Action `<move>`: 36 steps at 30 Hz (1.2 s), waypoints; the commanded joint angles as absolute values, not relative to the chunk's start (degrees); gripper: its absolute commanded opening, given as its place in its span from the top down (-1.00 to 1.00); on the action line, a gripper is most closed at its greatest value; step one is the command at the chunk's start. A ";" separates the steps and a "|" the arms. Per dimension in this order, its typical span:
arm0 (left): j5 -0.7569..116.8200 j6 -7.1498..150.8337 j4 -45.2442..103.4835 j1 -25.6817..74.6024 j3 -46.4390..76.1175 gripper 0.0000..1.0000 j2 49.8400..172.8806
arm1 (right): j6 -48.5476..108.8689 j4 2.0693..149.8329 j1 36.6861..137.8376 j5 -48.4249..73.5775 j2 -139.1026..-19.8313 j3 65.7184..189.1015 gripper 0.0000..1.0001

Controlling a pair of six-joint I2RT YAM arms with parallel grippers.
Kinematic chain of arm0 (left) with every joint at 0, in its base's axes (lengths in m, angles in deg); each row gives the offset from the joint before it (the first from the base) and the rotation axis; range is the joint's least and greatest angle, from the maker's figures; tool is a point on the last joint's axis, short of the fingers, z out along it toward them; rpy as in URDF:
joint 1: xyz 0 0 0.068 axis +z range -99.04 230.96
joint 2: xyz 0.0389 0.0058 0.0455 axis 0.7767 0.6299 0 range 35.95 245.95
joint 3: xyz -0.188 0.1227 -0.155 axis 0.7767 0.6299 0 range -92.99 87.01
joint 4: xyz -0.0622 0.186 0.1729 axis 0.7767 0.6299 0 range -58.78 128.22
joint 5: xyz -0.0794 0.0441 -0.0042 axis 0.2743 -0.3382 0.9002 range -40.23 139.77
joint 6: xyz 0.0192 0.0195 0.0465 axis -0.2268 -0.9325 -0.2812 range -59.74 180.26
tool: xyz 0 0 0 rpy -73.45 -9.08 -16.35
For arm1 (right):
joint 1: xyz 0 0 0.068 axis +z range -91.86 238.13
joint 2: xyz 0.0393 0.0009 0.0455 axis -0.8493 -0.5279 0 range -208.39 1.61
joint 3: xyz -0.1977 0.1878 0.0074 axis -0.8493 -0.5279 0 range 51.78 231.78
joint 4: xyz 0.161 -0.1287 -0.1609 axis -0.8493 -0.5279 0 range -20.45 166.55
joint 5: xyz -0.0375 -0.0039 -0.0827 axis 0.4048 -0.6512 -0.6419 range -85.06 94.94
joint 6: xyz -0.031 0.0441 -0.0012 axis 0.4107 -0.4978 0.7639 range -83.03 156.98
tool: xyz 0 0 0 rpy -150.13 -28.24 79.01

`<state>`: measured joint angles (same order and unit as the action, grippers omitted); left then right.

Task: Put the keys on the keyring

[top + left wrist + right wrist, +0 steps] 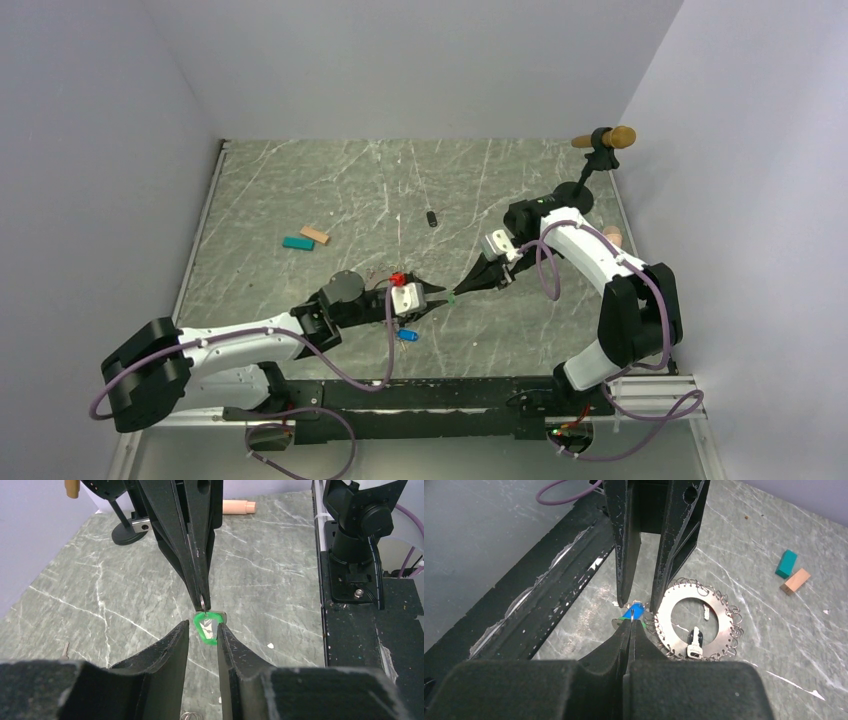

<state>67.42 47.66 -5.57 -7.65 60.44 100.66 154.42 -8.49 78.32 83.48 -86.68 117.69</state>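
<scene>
Your left gripper (204, 626) and right gripper (630, 625) meet, the right clamped shut and the left still closing, above the table (774, 650), just right of the flat, loop-fringed metal keyring (725, 625). The right gripper alone pinches the green plastic-tagged key (206, 630); uneven pulling could fling it.

The counter (300, 180) is grey-green with white marble veining. The green key (206, 628) has a bright green head, the blue key (406, 335) a vivid blue one; the keyring (719, 611) is shiny silver. Toward the left edge, the teal block (297, 243) sits by the tan block (315, 236). The left gripper (204, 630) and right gripper (630, 621) are black, the cables (410, 514) purple
</scene>
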 commanded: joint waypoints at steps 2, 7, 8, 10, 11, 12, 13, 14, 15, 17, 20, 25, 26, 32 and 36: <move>67.51 48.47 -9.73 -8.19 57.09 0.35 102.14 | 164.91 -9.28 78.50 86.06 -86.17 117.59 1.00; 67.61 48.95 -10.60 -8.36 56.91 0.37 102.99 | 164.86 -9.27 78.52 86.15 -86.26 117.58 1.00; 67.61 49.00 -10.50 -8.41 56.79 0.37 103.08 | 164.90 -9.32 78.46 86.15 -86.24 117.58 1.00; 67.72 48.95 -10.28 -8.45 56.56 0.39 103.35 | 164.77 -9.32 78.51 86.27 -86.34 117.61 1.00; 67.77 48.93 -10.23 -8.53 56.52 0.43 103.53 | 164.69 -9.28 78.52 86.30 -86.30 117.61 1.00; 67.91 48.90 -10.17 -8.56 56.43 0.47 103.65 | 164.68 -9.26 78.50 86.32 -86.30 117.59 1.00; 67.96 48.92 -10.01 -8.54 56.30 0.51 103.66 | 164.68 -9.29 78.52 86.32 -86.32 117.58 1.00; 68.01 48.89 -9.89 -8.54 56.19 0.57 103.73 | 164.60 -9.30 78.48 86.32 -86.34 117.60 1.00; 68.11 48.88 -9.67 -8.54 56.09 0.63 103.80 | 164.62 -9.32 78.52 86.32 -86.33 117.58 1.00; 68.14 48.79 -9.09 -8.63 55.79 0.79 103.90 | 164.52 -9.26 78.43 86.37 -86.37 117.61 1.00; 67.49 48.67 -7.61 -8.64 55.19 1.00 103.99 | 164.52 -9.27 78.53 86.44 -86.39 117.56 0.99; 64.90 49.46 -3.39 -8.63 53.46 1.00 103.73 | 164.13 -9.26 78.55 86.52 -86.49 117.60 0.92; 64.24 49.79 -1.87 -8.64 52.84 1.00 103.47 | 163.80 -9.31 78.52 86.50 -86.59 117.65 0.87; 60.29 51.22 10.95 -8.64 47.60 1.00 102.85 | 161.63 -9.32 78.55 86.55 -87.04 118.41 0.71; 58.48 51.17 16.58 -8.63 45.29 1.00 102.61 | 159.95 -9.12 78.52 86.09 -87.40 119.13 0.69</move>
<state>62.52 50.50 10.71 -8.48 49.14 103.79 154.49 -8.47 77.86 83.48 -87.20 117.69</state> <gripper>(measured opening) 0.010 0.151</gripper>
